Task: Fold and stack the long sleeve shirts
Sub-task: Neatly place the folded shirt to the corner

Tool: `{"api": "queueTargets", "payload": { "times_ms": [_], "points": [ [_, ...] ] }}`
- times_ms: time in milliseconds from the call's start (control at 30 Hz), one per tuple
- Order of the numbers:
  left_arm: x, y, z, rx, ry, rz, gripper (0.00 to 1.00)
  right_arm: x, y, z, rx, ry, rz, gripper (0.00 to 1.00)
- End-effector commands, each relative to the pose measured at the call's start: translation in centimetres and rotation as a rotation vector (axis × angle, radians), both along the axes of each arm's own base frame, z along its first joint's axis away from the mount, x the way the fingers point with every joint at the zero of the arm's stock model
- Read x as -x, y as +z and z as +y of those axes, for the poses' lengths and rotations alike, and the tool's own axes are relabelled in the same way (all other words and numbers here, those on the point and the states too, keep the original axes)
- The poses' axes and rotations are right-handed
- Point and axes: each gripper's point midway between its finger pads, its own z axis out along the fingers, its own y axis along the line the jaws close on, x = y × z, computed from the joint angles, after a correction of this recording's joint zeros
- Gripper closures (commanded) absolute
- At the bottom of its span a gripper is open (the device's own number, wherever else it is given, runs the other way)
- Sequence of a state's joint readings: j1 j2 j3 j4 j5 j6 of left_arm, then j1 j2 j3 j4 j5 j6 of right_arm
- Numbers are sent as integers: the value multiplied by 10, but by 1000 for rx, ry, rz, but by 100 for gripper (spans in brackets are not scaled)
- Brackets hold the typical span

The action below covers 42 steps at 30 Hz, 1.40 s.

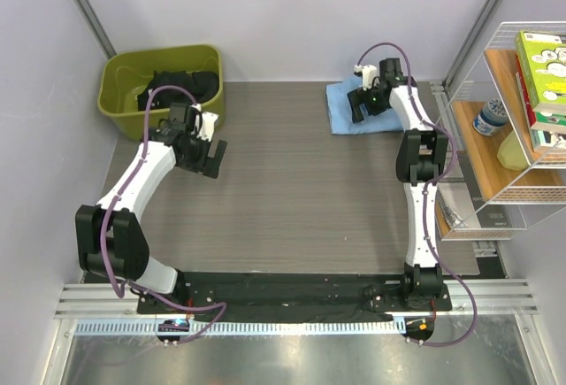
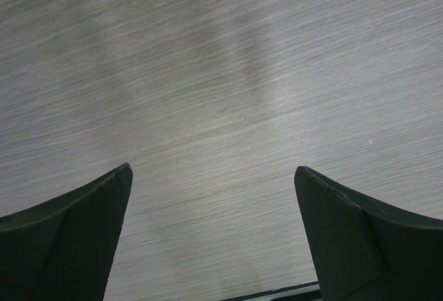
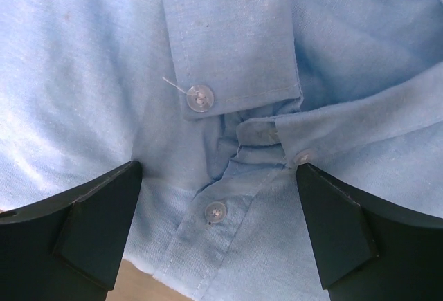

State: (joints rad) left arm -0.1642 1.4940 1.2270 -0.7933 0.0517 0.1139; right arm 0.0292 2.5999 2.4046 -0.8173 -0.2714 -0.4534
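I see the shirt, light blue and folded, lying near the far right corner of the surface. Through the right wrist view its cuff lies over the buttoned front. My right hand sits directly above it, fingers spread wide on either side of the placket and gripping nothing. My left hand is spread just as wide over bare surface, near the far left corner. It is beside a green bin holding dark cloth.
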Motion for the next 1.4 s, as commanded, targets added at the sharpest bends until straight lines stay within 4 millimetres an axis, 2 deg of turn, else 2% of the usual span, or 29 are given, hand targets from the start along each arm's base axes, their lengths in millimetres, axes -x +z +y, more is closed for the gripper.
{"api": "queueTargets", "payload": {
  "times_ms": [0, 133, 233, 400, 500, 533, 633, 667, 733, 767, 833, 867, 900, 933, 967, 1000, 1033, 1067, 1100, 1133, 1167, 1200, 1233, 1267, 1300, 1333, 1367],
  "points": [
    [9, 0, 9, -33, -5, 12, 0, -32, -20, 2, 52, -135, -83, 0],
    [11, 2, 12, -49, -12, 17, 0, -43, -9, 13, 27, -158, -135, 0],
    [11, 7, 13, -54, -18, 11, 0, -52, 1, 9, 47, -158, -188, 0],
    [11, 13, 12, -50, -19, -4, 0, -50, 15, 2, 59, -145, -204, 0],
    [9, 18, 10, -37, -22, -21, 0, -50, 53, 8, -6, -127, -254, 0],
    [9, 22, 8, -22, -27, -32, 0, -51, 78, 13, -28, -114, -294, 0],
    [3, 35, -6, 42, -60, -62, 0, -52, 128, 23, -97, -89, -372, 0],
    [1, 39, -9, 61, -63, -65, 0, -52, 157, 25, -110, -80, -422, 0],
    [-9, 55, -19, 104, -82, -97, 0, -49, 188, 26, -122, -77, -477, 0],
    [-13, 58, -26, 137, -100, -95, 0, -44, 214, 26, -123, -72, -518, 0],
    [-27, 82, -34, 179, -99, -147, 0, -37, 239, 25, -121, -66, -557, 0],
    [-34, 85, -37, 195, -93, -150, 0, -26, 265, 25, -126, -60, -592, 0],
    [-45, 106, -41, 221, -89, -200, 0, -20, 274, 26, -130, -54, -600, 0],
    [-46, 113, -45, 235, -104, -196, 0, -13, 286, 27, -134, -46, -615, 0],
    [-50, 112, -52, 261, -125, -170, 0, -5, 282, 28, -150, -49, -591, 0],
    [-59, 137, -56, 276, -138, -222, 0, 9, 308, 28, -167, -57, -628, 0],
    [-59, 139, -58, 279, -135, -199, 0, 16, 314, 30, -188, -69, -624, 0],
    [-63, 143, -60, 283, -135, -198, 0, 26, 305, 34, -222, -74, -572, 0],
    [-74, 152, -64, 277, -138, -216, 0, 42, 320, 38, -246, -57, -579, 0],
    [-73, 153, -65, 273, -123, -199, 0, 51, 318, 41, -261, -40, -552, 0],
    [-76, 160, -69, 274, -132, -215, 0, 65, 303, 46, -280, -31, -478, 0],
    [-78, 153, -73, 272, -137, -189, 0, 75, 299, 50, -302, -23, -445, 0],
    [-77, 150, -76, 262, -154, -182, 0, 87, 302, 51, -315, -30, -432, 0],
    [-71, 139, -79, 252, -169, -146, 0, 99, 275, 52, -317, -46, -344, 0],
    [-65, 130, -90, 241, -200, -122, 0, 110, 264, 56, -336, -38, -294, 0],
    [-60, 124, -92, 217, -213, -115, 0, 123, 262, 56, -338, -39, -277, 0],
    [-52, 101, -96, 198, -236, -75, 0, 138, 229, 58, -330, -53, -186, 0]
  ]
}}
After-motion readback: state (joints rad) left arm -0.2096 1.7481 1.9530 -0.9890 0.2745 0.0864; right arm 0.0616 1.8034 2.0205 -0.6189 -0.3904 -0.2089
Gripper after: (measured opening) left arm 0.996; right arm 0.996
